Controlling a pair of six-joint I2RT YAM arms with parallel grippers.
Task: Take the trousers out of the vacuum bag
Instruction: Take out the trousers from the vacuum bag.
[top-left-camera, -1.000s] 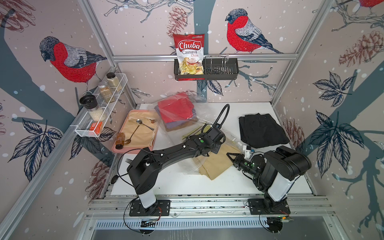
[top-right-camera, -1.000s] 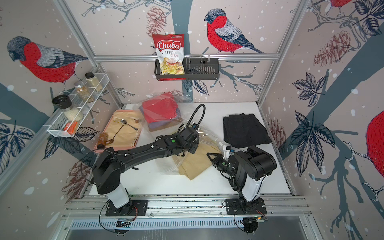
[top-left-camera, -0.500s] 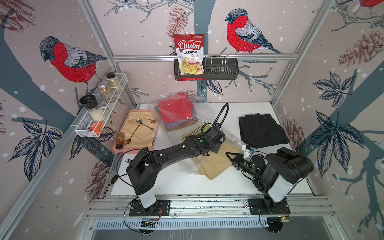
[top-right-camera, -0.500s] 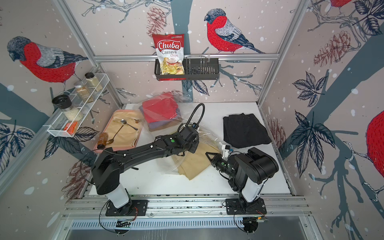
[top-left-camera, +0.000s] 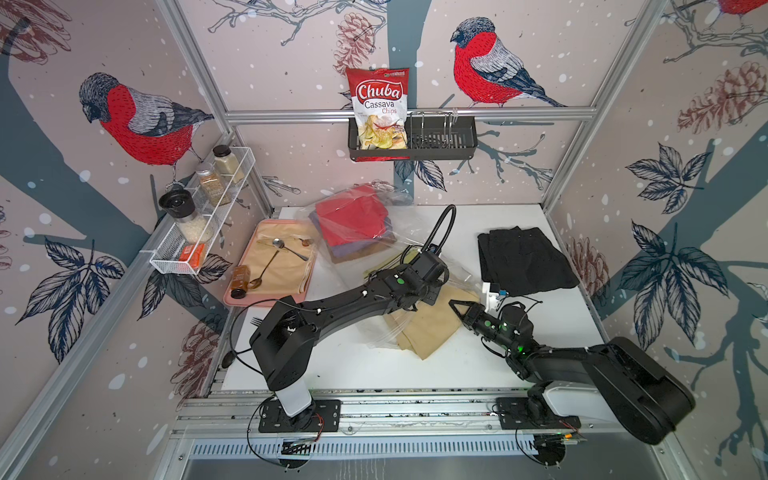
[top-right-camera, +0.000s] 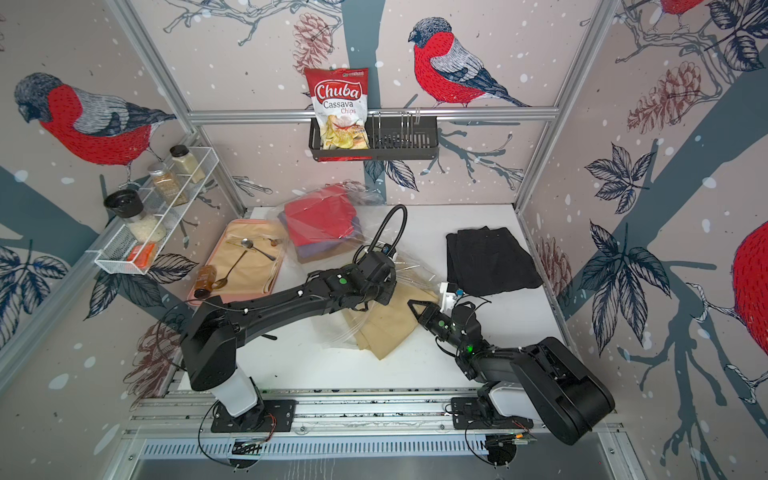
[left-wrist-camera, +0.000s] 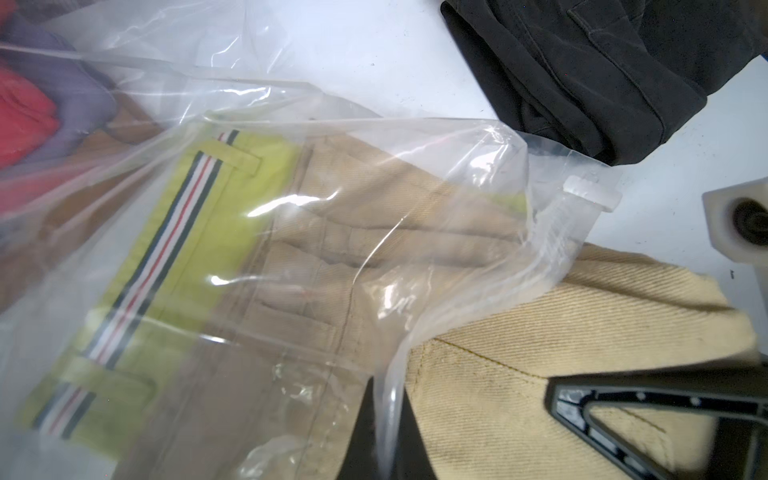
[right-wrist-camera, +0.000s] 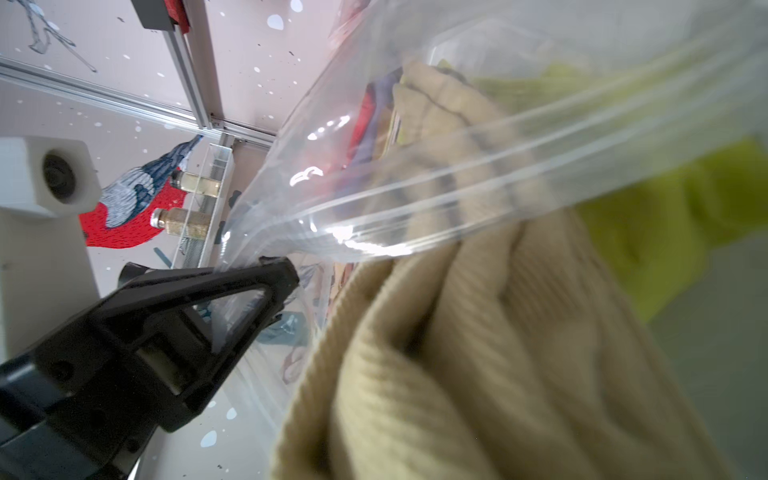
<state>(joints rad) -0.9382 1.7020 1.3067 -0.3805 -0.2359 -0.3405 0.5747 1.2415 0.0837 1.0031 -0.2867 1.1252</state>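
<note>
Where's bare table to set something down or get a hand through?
Free: table strip between tan trousers and the front edge; back gap between vacuum bag and black trousers. Crowded: centre, where bag, tan trousers and right end effector meet.

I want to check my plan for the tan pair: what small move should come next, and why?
Probably the right gripper should draw the tan trousers a little more toward the robot's base. They lie half out of the bag mouth. The right gripper is shut on them, though its grip is not clearly visible. The left gripper pinches the bag's edge, which should brace it.
</note>
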